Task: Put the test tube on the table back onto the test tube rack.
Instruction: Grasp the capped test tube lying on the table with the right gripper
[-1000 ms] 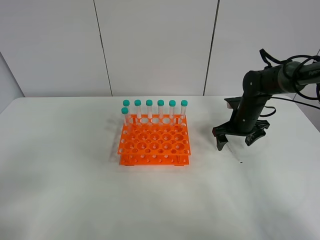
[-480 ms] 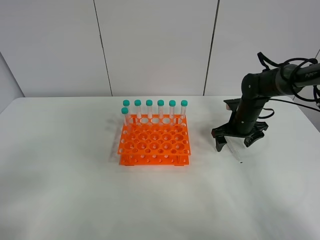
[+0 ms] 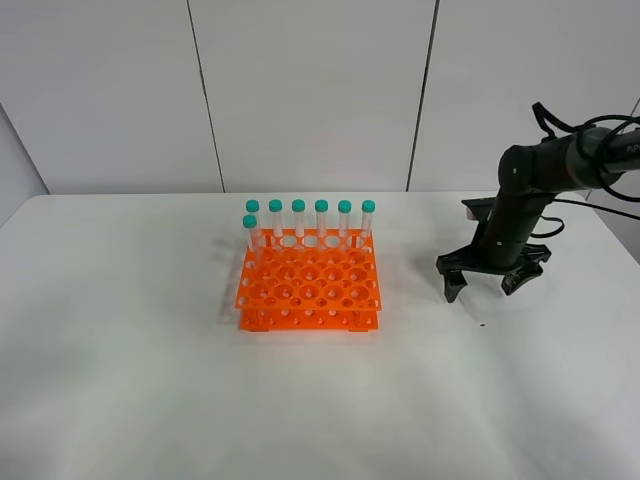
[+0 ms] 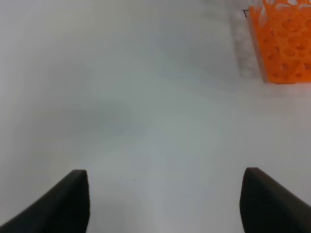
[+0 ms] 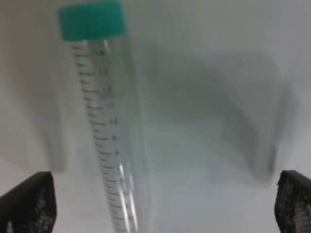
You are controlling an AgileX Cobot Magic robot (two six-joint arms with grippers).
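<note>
The test tube (image 5: 111,141) lies flat on the white table (image 3: 150,380). It is clear, with graduation marks and a teal cap (image 5: 92,20). In the right wrist view it sits between the spread fingers of my right gripper (image 5: 160,208), nearer one finger, and neither finger touches it. From the high view the right gripper (image 3: 485,288) hangs open low over the table to the right of the orange test tube rack (image 3: 308,285), and only the tube's pointed end (image 3: 482,321) shows faintly. My left gripper (image 4: 165,204) is open and holds nothing.
Several teal-capped tubes (image 3: 310,222) stand in the rack's back row, and one more sits at its left side. The rack's corner (image 4: 284,41) shows in the left wrist view. The left arm is out of the high view. A grey wall stands behind the table.
My right gripper has shifted slightly to the right and settled over the lying tube, hiding most of it from the high view. The rack and its tubes have not moved.
</note>
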